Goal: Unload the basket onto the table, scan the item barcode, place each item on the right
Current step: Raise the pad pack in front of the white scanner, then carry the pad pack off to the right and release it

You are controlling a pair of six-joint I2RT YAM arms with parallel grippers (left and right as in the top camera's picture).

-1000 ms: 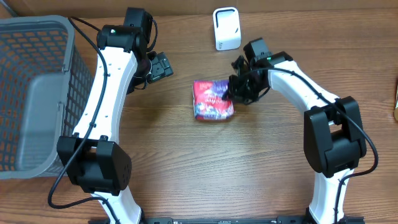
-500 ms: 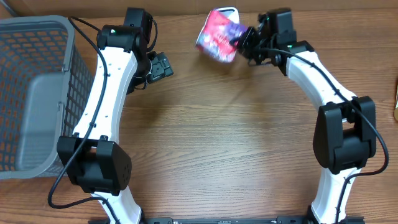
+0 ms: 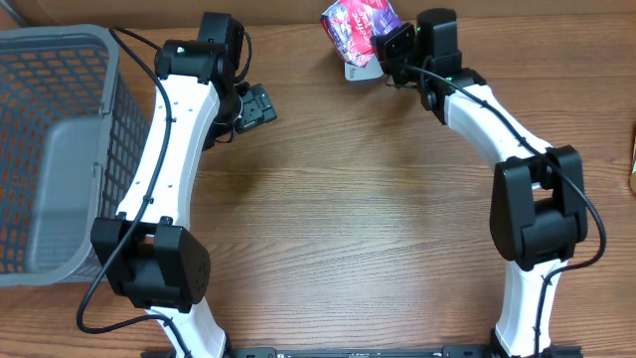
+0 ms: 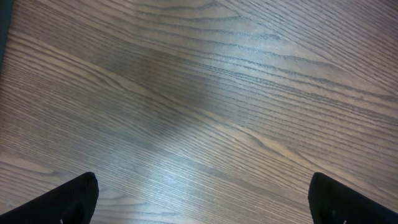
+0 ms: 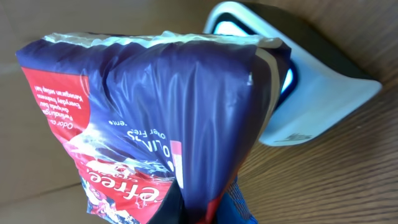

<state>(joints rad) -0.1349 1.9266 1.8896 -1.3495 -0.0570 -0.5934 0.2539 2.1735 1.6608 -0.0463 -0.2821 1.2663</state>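
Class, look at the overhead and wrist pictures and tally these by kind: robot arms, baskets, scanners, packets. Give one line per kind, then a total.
Robot arms: 2 (left arm, right arm)
basket: 1
scanner: 1
packet: 1
Total: 5

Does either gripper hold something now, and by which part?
The right gripper holds the red and purple packet by its creased end nearest the wrist. The left gripper is open and holds nothing.
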